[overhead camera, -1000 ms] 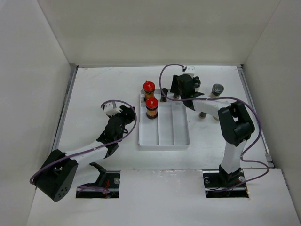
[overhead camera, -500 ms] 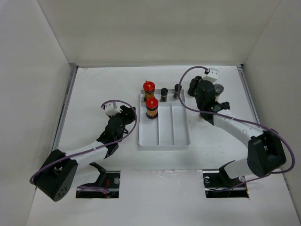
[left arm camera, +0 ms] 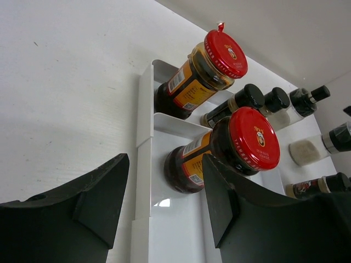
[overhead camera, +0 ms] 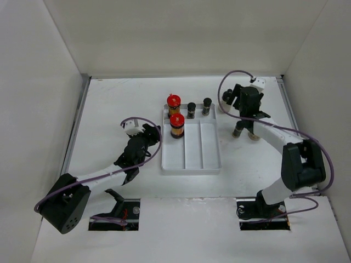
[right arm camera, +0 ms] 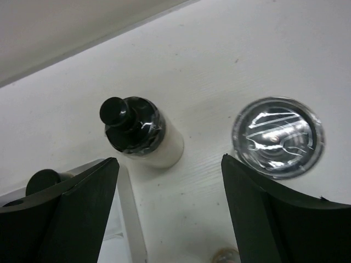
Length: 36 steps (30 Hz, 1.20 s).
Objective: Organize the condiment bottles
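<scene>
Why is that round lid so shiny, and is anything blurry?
Right wrist view: light glares off the lid, claw fingers nearly black, little detail. Left wrist view: red caps sharp, small glint on the tray. Top view: even light, faint shadows.

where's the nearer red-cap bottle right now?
Top view, centre-left: the nearer red-capped bottle stands at the far end of the white tray, in its left lane, just on the robot's side of the other red-capped bottle.

Two bottles [overhead camera: 176, 125] in left lane of tray [overhead camera: 191, 159] (one behind the other), bottle pair [overhead camera: 191, 109] at far end, loose bottles [overhead camera: 238, 131] to its right
</scene>
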Each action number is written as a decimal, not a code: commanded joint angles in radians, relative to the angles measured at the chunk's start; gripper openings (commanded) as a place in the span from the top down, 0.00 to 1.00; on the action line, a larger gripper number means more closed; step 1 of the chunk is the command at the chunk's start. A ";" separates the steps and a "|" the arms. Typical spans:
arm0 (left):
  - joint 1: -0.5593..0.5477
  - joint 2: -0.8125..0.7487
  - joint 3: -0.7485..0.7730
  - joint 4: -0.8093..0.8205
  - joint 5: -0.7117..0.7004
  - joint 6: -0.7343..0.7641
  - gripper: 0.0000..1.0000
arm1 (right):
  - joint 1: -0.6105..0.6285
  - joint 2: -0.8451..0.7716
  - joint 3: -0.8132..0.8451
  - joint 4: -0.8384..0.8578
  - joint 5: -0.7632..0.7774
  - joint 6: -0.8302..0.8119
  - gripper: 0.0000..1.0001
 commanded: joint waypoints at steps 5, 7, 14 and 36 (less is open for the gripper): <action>-0.005 0.023 0.017 0.058 -0.004 0.010 0.46 | 0.011 0.129 0.150 0.008 -0.070 -0.085 0.11; 0.005 0.020 0.013 0.058 -0.001 0.004 0.46 | 0.008 0.161 0.174 0.005 -0.076 -0.086 0.09; 0.008 0.028 0.016 0.058 0.002 0.003 0.46 | 0.011 0.266 0.279 -0.006 -0.097 -0.142 0.08; 0.017 0.043 0.017 0.062 0.002 0.000 0.46 | 0.018 0.229 0.282 0.020 -0.022 -0.125 0.47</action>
